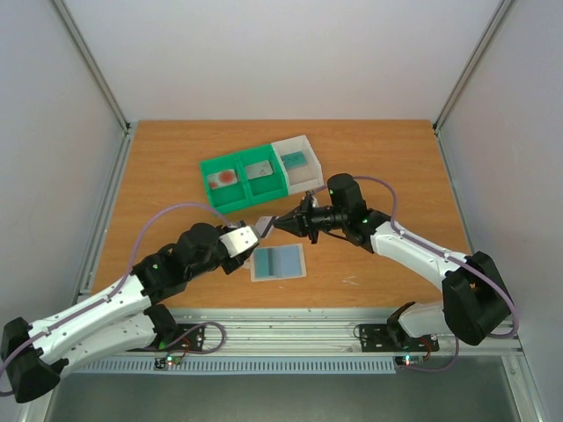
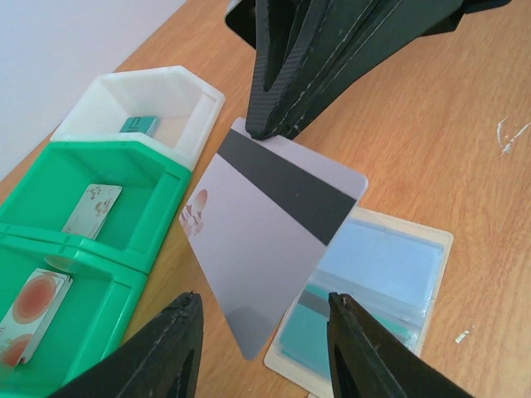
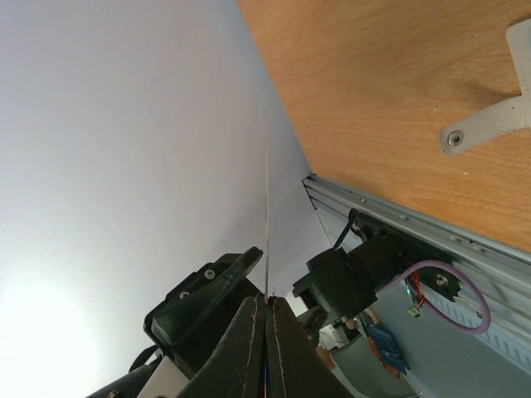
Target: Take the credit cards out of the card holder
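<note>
My right gripper [image 1: 280, 222] is shut on one long edge of a grey credit card with a dark stripe [image 2: 265, 224] and holds it above the table. In the right wrist view the card shows edge-on [image 3: 266, 224] between the closed fingers [image 3: 249, 348]. My left gripper [image 1: 255, 232] is open; its fingers [image 2: 178, 348] stand either side of the card's lower corner without touching it. The beige card holder [image 1: 278, 262] lies flat just below, with a blue card [image 2: 382, 261] and a teal card [image 2: 332, 340] in it.
A green two-compartment tray [image 1: 214, 195] behind holds a white card with a red circle [image 1: 226, 177] and a grey patterned card [image 1: 259, 170]. A white tray [image 1: 310, 151] beside it holds a teal card [image 1: 294, 159]. Grey walls stand around the table.
</note>
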### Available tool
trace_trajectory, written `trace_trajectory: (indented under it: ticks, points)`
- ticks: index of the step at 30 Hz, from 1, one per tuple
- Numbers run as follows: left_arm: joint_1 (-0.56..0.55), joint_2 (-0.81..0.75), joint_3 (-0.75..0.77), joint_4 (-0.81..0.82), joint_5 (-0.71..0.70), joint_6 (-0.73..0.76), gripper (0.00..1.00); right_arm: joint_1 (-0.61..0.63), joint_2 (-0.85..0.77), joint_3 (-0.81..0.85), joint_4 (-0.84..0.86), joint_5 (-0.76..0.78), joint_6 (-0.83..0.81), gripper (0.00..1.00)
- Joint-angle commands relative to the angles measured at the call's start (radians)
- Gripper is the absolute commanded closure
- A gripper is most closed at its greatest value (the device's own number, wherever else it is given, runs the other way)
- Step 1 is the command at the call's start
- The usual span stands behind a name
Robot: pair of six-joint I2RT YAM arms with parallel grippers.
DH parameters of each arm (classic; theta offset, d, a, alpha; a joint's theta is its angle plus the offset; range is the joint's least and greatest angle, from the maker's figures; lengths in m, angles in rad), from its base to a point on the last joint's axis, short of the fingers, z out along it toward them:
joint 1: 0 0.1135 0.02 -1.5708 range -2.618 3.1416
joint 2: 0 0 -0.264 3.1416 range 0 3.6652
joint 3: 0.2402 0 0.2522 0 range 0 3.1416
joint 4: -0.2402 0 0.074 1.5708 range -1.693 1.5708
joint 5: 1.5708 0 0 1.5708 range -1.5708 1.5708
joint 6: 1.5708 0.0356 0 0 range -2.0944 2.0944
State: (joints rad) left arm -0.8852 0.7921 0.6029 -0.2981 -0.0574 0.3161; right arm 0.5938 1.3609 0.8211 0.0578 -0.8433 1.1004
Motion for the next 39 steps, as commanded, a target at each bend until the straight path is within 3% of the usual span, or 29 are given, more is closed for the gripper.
trace_trajectory:
  ticks: [1, 5, 12, 16, 23, 26, 32, 33, 34, 35, 39]
  points:
    - [-0.003, 0.005, -0.016, 0.06, -0.016, 0.032, 0.59, 0.001, -0.03, -0.015, 0.035, -0.017, 0.017, 0.99]
    - [-0.003, 0.004, -0.02, 0.073, 0.01, 0.044, 0.69, 0.001, -0.031, -0.022, 0.052, -0.02, 0.028, 0.99]
    - [-0.003, 0.013, -0.012, 0.075, 0.03, 0.044, 0.99, 0.001, -0.036, -0.035, 0.081, -0.029, 0.038, 0.99]
    - [-0.003, 0.007, -0.007, 0.067, 0.037, 0.028, 0.99, 0.001, -0.035, -0.047, 0.12, -0.032, 0.038, 0.96]
    - [-0.003, -0.001, -0.005, 0.05, 0.013, -0.051, 0.99, -0.011, -0.075, -0.055, 0.101, -0.013, -0.028, 0.61]
    - [-0.003, 0.003, 0.008, 0.049, 0.009, -0.102, 1.0, -0.021, -0.109, -0.031, -0.037, 0.015, -0.139, 0.45]
    - [0.006, 0.036, 0.044, 0.046, 0.012, -0.22, 1.0, -0.031, -0.169, 0.059, -0.307, 0.107, -0.37, 0.28]
    - [0.01, 0.049, 0.059, 0.041, 0.011, -0.236, 1.0, -0.029, -0.18, 0.075, -0.356, 0.135, -0.416, 0.21]
    - [0.015, 0.064, 0.074, 0.033, 0.0, -0.263, 1.0, -0.031, -0.193, 0.085, -0.399, 0.164, -0.451, 0.06]
    - [0.023, 0.081, 0.094, 0.019, -0.019, -0.288, 1.0, -0.031, -0.206, 0.094, -0.435, 0.202, -0.486, 0.02]
    - [0.049, 0.148, 0.156, -0.018, -0.017, -0.38, 1.0, -0.031, -0.251, 0.114, -0.547, 0.338, -0.599, 0.02]
